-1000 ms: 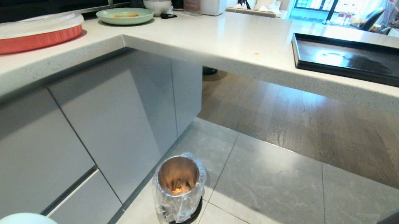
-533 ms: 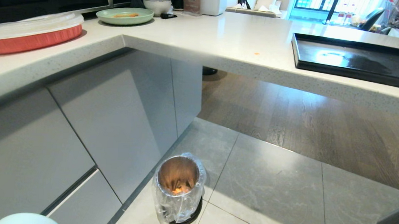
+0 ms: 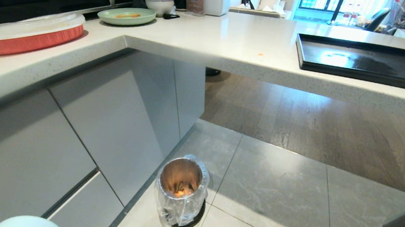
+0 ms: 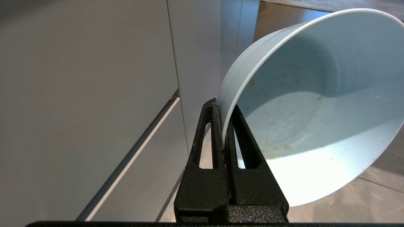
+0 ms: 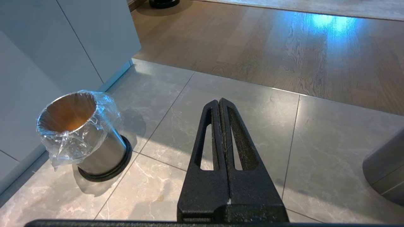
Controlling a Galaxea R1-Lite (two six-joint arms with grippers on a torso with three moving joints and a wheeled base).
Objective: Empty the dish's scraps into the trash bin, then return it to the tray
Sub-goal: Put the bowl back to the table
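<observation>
Two grippers are showing: we are seeing the left gripper [image 4: 224,107] pinching the rim of the dish [image 4: 315,107], which is tilting at lower left of the head view. Scraps [image 3: 179,193] are lying inside the trash bin [image 3: 181,190] at bottom centre; the tray [image 3: 364,62] is sitting upper right; the right gripper [image 5: 219,102] is hanging closed and empty.

Both grippers are showing as matte black, rough-grained plastic. The left gripper [image 4: 224,126], at lower centre of its wrist view, is presenting two tapering fingers, each pierced by a long narrow slot, widening into a blocky base. The right gripper [image 5: 220,126] is looking identical, with pale dust and fine fibres clinging along its inner edges. A thin black bar is running along the bottom edge of each wrist view
</observation>
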